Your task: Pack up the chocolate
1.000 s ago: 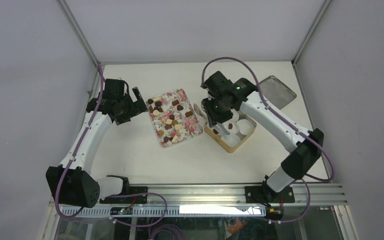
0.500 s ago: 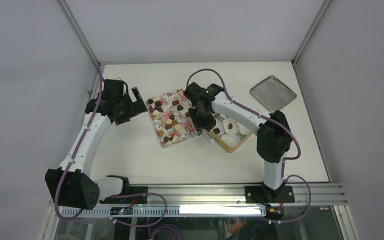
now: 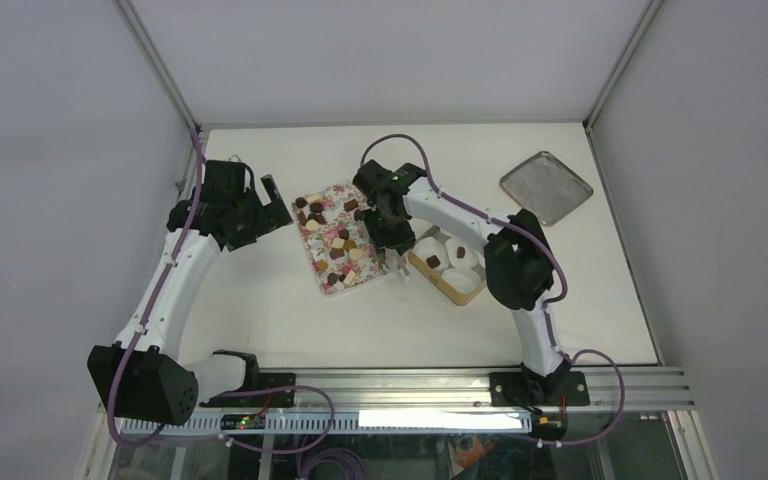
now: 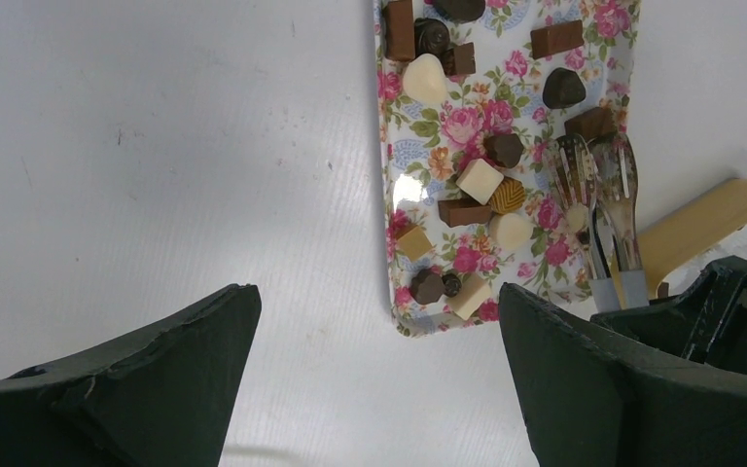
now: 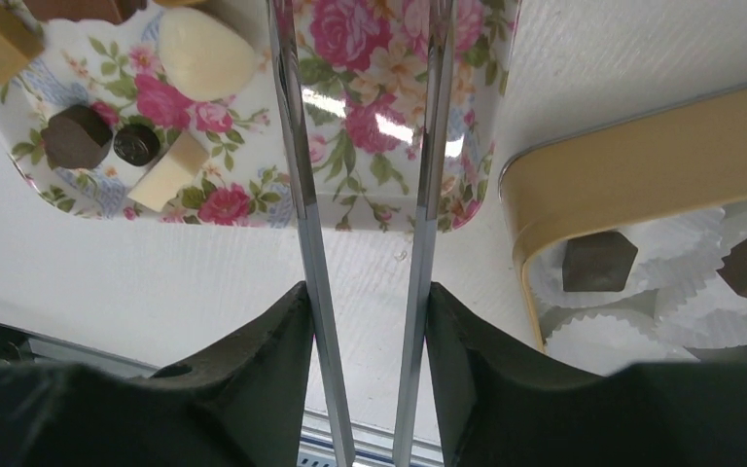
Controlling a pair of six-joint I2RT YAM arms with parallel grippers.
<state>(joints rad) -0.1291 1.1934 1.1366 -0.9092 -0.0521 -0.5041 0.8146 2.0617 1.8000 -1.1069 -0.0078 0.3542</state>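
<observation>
Two fingers of the right gripper squeeze the tongs, whose arms stand a little apart over the tray. Most chocolate lies on the tray; two dark bits sit in cups in the box just beside it. The left gripper is wide open and holds nothing, above the table beside the tray
</observation>
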